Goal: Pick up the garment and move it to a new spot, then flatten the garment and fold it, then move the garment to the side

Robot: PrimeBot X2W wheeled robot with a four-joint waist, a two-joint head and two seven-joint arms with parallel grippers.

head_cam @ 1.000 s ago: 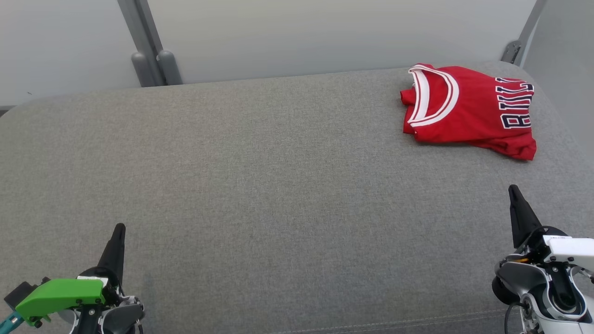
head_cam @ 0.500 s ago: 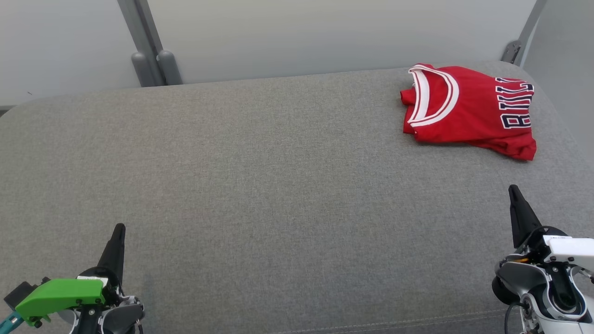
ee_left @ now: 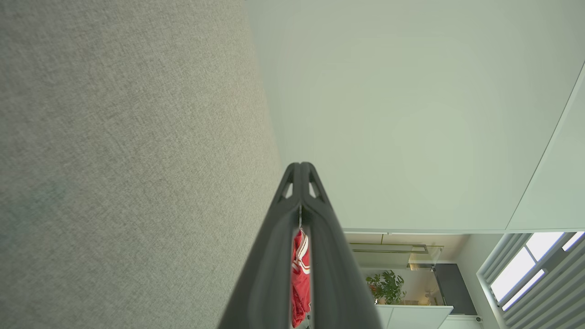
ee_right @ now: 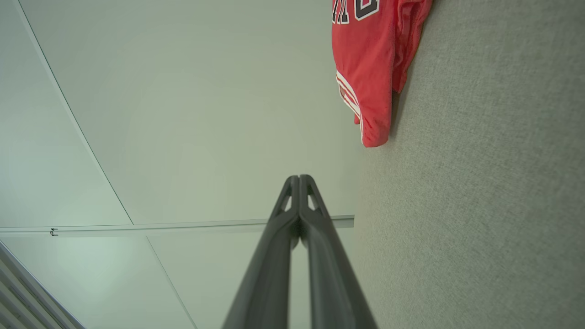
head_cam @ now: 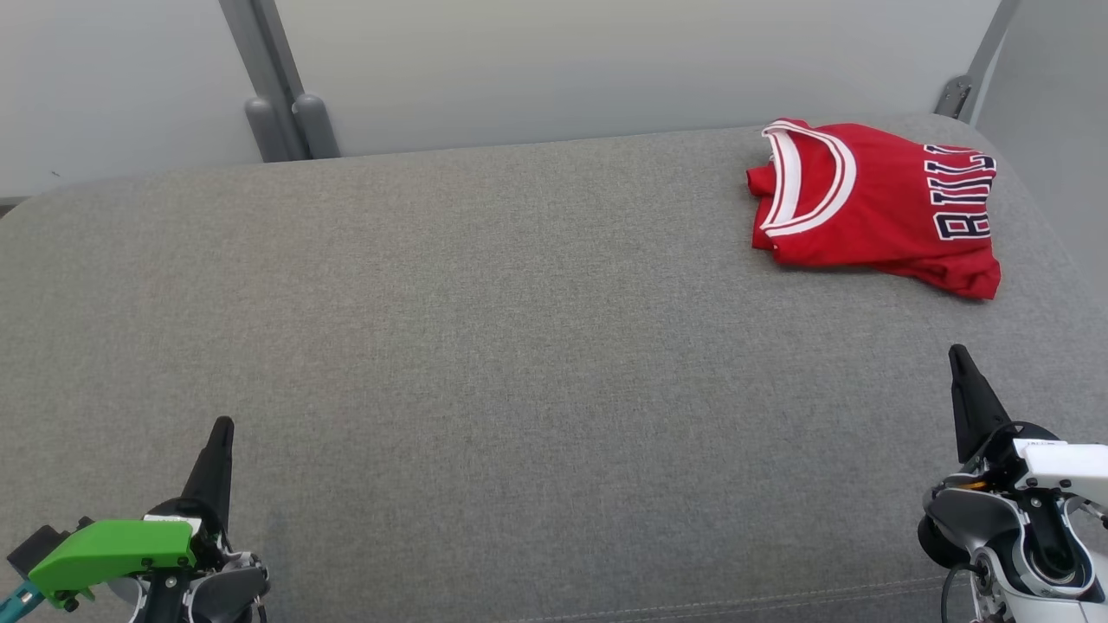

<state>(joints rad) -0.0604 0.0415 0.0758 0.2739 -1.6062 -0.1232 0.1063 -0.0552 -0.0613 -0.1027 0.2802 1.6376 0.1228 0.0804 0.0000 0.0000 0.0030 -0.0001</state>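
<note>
Nothing has shifted since the earlier frame. At lower left the left pincer [head_cam: 222, 426] and at lower right the right pincer [head_cam: 955, 351], both closed and empty, point up-frame over the grey woven-fabric surface [head_cam: 519, 346]. The folded red jersey with white-trimmed collar [head_cam: 874, 216] lies at upper right, well apart from the right pincer and up-frame of it.

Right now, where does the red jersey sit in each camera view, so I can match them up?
Head view: red jersey at upper right, lying on the grey cushion.
Left wrist view: jersey a sliver at bottom centre, behind the slit in the shut left pincer.
Right wrist view: jersey at the top, right of centre.
Shared landmark: the grey cushion under it.
</note>
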